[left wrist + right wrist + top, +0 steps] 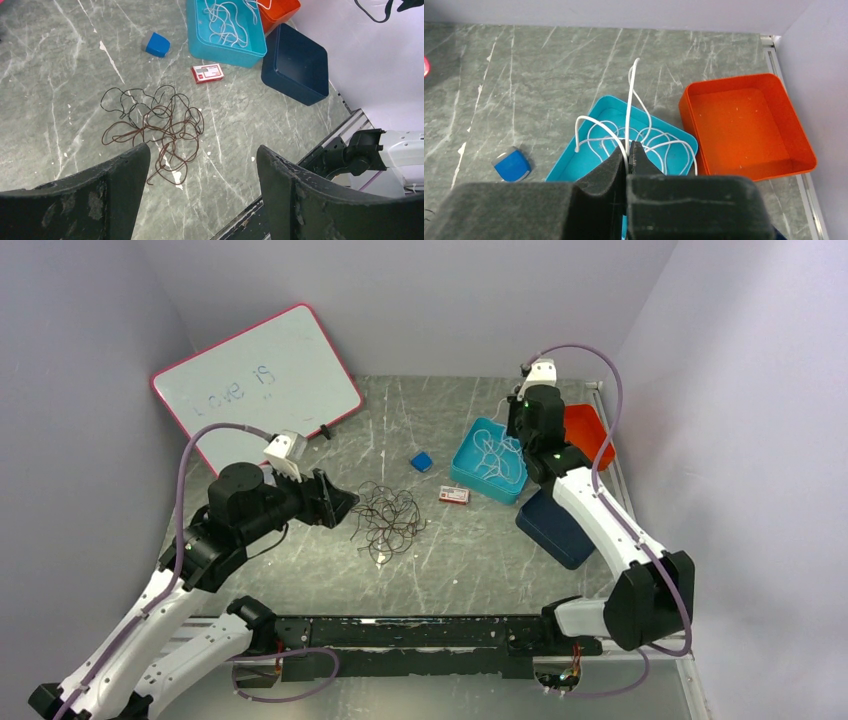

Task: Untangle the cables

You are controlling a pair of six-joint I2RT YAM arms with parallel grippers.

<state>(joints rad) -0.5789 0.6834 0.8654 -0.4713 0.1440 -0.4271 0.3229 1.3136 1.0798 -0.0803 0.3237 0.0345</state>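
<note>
A tangle of dark brown-black cables [388,519] [152,129] lies on the grey table. My left gripper [345,502] [202,165] hovers just to its left, jaws wide open with nothing between them. A white cable [630,107] [225,20] lies looped in the turquoise tray [470,453] [574,162]. My right gripper [628,150] [522,425] is above that tray, shut on the white cable, which rises in arcs from between the fingers.
An orange bin [744,122] [590,430] stands right of the tray, a dark blue bin [553,527] [297,62] nearer. A small blue block [421,461] [511,164] and a red-white card [454,496] [207,73] lie between tangle and tray. A whiteboard [255,380] leans at back left.
</note>
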